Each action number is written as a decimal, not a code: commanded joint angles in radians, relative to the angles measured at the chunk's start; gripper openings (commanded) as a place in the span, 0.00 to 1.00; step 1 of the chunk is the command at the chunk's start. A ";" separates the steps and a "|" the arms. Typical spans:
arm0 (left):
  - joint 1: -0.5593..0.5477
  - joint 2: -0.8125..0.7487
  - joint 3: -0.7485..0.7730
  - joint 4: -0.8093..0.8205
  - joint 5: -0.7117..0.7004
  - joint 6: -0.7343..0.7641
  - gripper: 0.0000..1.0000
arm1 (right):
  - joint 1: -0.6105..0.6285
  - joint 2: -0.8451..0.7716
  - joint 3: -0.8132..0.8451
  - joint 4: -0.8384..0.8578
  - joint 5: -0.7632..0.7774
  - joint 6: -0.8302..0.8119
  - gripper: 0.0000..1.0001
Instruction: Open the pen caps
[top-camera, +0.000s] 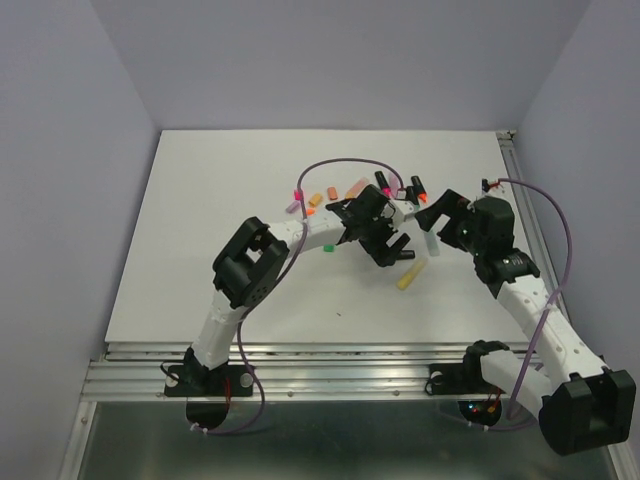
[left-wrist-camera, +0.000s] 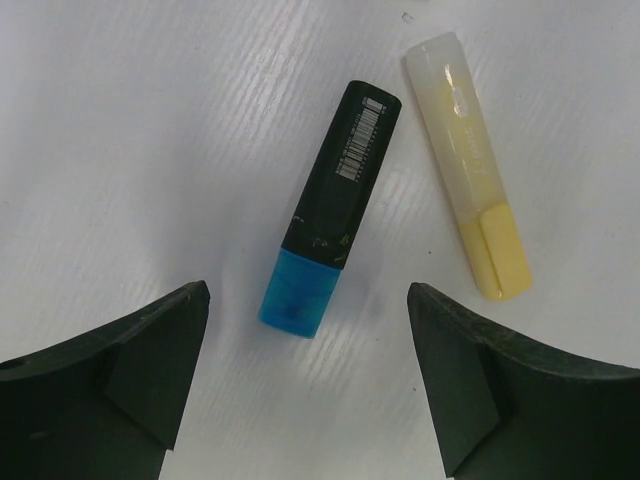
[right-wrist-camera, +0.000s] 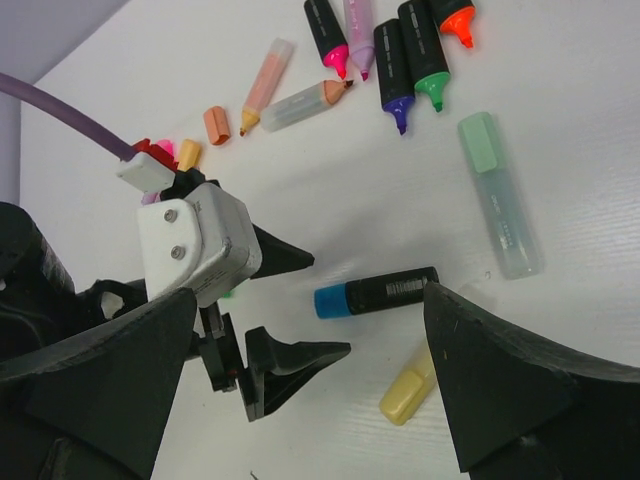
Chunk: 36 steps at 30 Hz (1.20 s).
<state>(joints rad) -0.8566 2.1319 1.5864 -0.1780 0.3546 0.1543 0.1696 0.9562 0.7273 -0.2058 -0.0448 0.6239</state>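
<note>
On the table (top-camera: 200, 250), a capped pen (left-wrist-camera: 325, 200) lies flat just ahead of the left gripper (left-wrist-camera: 308, 300), in line with the gap between its fingers, and a second pen (left-wrist-camera: 470, 170) lies just beside it without touching. The right gripper (top-camera: 440, 215) hangs just to the right of the left one, with a third pen (right-wrist-camera: 500, 195) lying alone between the first two pens and the back of the table. Farther back, a row of pens (right-wrist-camera: 390, 50) lies close together, with loose caps (right-wrist-camera: 215, 125) scattered to its left.
</note>
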 joint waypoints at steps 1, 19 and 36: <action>-0.007 0.039 0.083 -0.041 0.010 0.068 0.90 | -0.004 -0.007 -0.034 0.032 -0.046 -0.030 1.00; -0.018 0.036 -0.020 -0.009 -0.065 -0.001 0.29 | -0.004 -0.043 -0.049 0.034 -0.020 -0.058 1.00; -0.019 -0.413 -0.388 0.277 -0.246 -0.363 0.00 | -0.005 -0.046 -0.088 0.132 -0.170 0.036 1.00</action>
<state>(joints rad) -0.8700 1.9198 1.2884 -0.0696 0.1520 -0.0696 0.1696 0.9260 0.6701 -0.1864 -0.1223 0.6044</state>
